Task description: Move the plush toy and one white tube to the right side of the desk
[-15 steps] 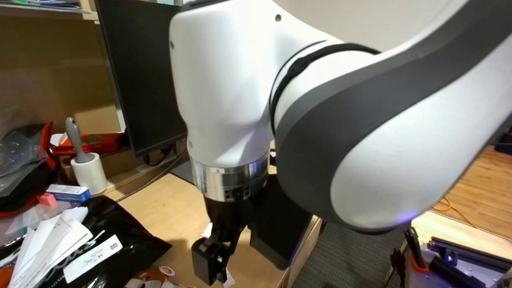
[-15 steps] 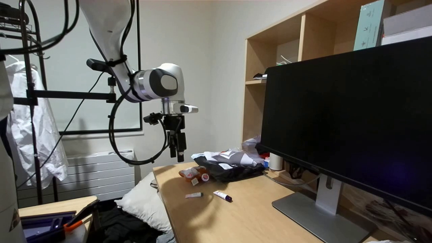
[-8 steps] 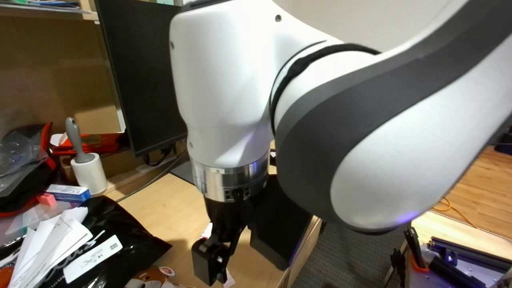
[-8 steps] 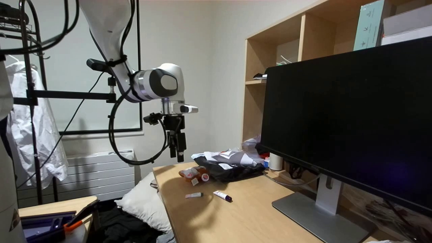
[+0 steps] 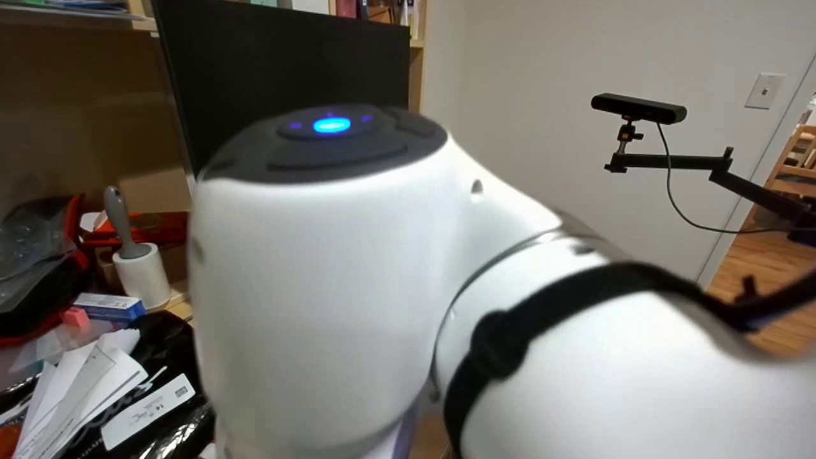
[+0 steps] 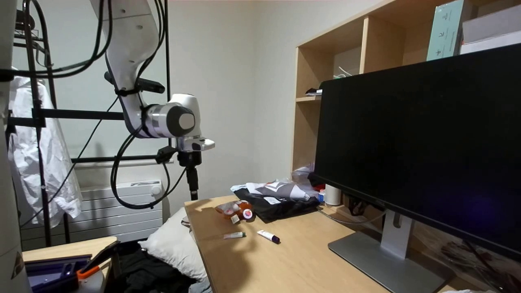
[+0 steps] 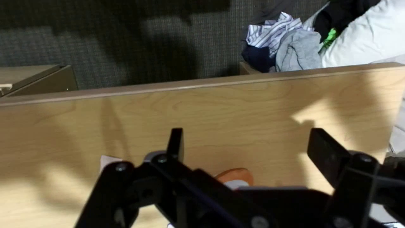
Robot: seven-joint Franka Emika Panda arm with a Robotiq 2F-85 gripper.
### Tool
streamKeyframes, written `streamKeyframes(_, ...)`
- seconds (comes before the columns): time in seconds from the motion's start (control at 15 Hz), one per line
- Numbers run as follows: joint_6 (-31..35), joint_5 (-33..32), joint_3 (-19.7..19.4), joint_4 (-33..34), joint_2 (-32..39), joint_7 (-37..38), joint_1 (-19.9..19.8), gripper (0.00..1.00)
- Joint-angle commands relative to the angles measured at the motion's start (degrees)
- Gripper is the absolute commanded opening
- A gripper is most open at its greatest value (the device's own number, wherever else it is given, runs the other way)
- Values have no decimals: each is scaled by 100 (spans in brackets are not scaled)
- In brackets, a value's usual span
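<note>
One small white tube and, at its three o'clock, a purple-capped white tube lie apart on the desk in an exterior view. At the small tube's twelve o'clock is the orange-brown plush toy, with a black bag just beside it at three; whether they touch I cannot tell. The wrist view catches only an orange piece of the toy, near five o'clock, partly hidden by the gripper, but it looks past the desk's edge to a striped cloth between one and two. In an exterior view the arm covers most of the desk and leaves the toy out of sight; a lint roller stands at nine o'clock there, and a camera on a bracket at two.

Where the tubes show, the arm slopes down from between ten and eleven o'clock, bends at the wrist and points the gripper straight toward six, fingertips apart from the toy. Seen from the wrist, the fingers stand wide apart with bare wood between them: they hold nothing.
</note>
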Motion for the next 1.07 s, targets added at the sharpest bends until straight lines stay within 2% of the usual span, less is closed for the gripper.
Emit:
streamKeyframes(0.0,311,-1101,-444,437,444,1548,492,100)
streamKeyframes(0.13,184,-1605,-719,736,566,2210,741,100)
streamKeyframes(0.27,-56,-1840,-865,1030,675,2424,857,100)
streamKeyframes(0.4,-386,-2018,-978,1286,780,2323,901,100)
streamKeyframes(0.53,-809,-1726,-909,1503,945,1809,789,100)
streamKeyframes(0.73,-1270,-1101,-742,1764,1219,624,426,100)
streamKeyframes(1.0,-1510,-612,-767,2046,1441,-691,178,100)
